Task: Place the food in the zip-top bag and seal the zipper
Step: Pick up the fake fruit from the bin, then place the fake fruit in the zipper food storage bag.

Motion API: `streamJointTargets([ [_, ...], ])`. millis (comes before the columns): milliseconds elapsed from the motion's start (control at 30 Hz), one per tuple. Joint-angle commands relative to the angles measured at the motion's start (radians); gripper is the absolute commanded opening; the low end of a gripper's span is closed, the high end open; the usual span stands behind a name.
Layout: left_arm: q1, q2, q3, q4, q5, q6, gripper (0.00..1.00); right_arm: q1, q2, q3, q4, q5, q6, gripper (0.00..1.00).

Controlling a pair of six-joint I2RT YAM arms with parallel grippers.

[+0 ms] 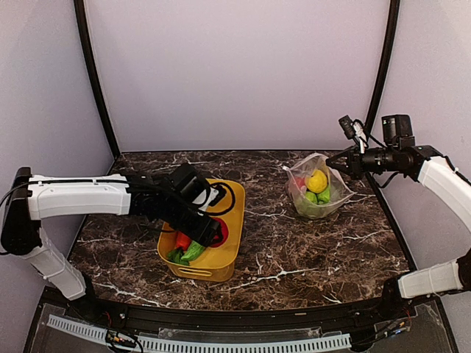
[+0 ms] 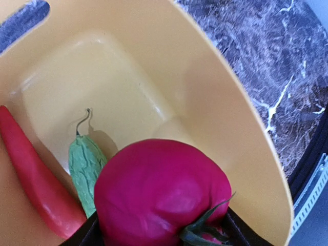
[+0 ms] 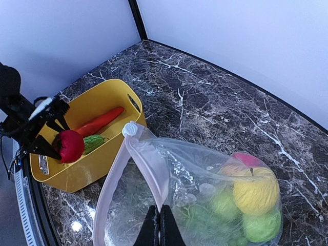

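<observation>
My left gripper (image 1: 212, 231) reaches into the yellow tub (image 1: 221, 266), its jaws pressed on both sides of a red round fruit (image 2: 164, 195) with a green stalk. Beside it in the tub lie an orange-red carrot (image 2: 36, 174) and a wrinkled green cucumber (image 2: 84, 164). The clear zip-top bag (image 3: 195, 179) stands at the right of the table with its mouth open. It holds a yellow lemon (image 3: 255, 190), green pieces (image 3: 261, 225) and a red one (image 3: 246, 159). My right gripper (image 3: 160, 225) is shut on the bag's upper edge by the pinkish zipper (image 3: 110, 189).
A white slider (image 3: 129, 129) sits at the end of the zipper strip nearest the tub. The tub stands left of centre on the dark marble table (image 1: 280, 243). A black frame post (image 1: 96, 73) rises at each back corner.
</observation>
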Motion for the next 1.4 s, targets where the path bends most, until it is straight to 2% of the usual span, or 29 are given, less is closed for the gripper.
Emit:
streamJointTargets([
  [0, -0.01, -0.132, 0.016, -0.021, -0.029, 0.005, 0.43, -0.001, -0.01, 0.019, 0.007, 0.009, 0.0, 0.0],
  [133, -0.037, -0.178, 0.016, 0.038, -0.027, 0.003, 0.42, 0.003, 0.0, 0.056, -0.007, 0.012, -0.003, 0.0],
  [233, -0.049, -0.191, 0.029, 0.138, 0.074, 0.011, 0.42, 0.021, 0.045, 0.121, -0.066, 0.014, -0.028, 0.0],
  [333, -0.078, -0.188, 0.084, 0.247, 0.105, 0.013, 0.37, 0.051, 0.083, 0.173, -0.116, 0.024, -0.044, 0.0],
  [600, -0.144, -0.07, 0.258, 0.473, 0.122, 0.043, 0.35, 0.134, 0.137, 0.304, -0.235, 0.089, -0.072, 0.0],
  [900, -0.164, 0.201, 0.544, 0.452, 0.032, 0.04, 0.33, 0.173, 0.137, 0.346, -0.29, 0.107, -0.072, 0.0],
  [1100, -0.164, 0.357, 0.721, 0.359, -0.028, 0.061, 0.31, 0.183, 0.121, 0.349, -0.291, 0.104, -0.058, 0.0],
  [1367, -0.164, 0.442, 0.786, 0.301, -0.131, 0.088, 0.3, 0.186, 0.117, 0.376, -0.313, 0.102, -0.044, 0.0],
])
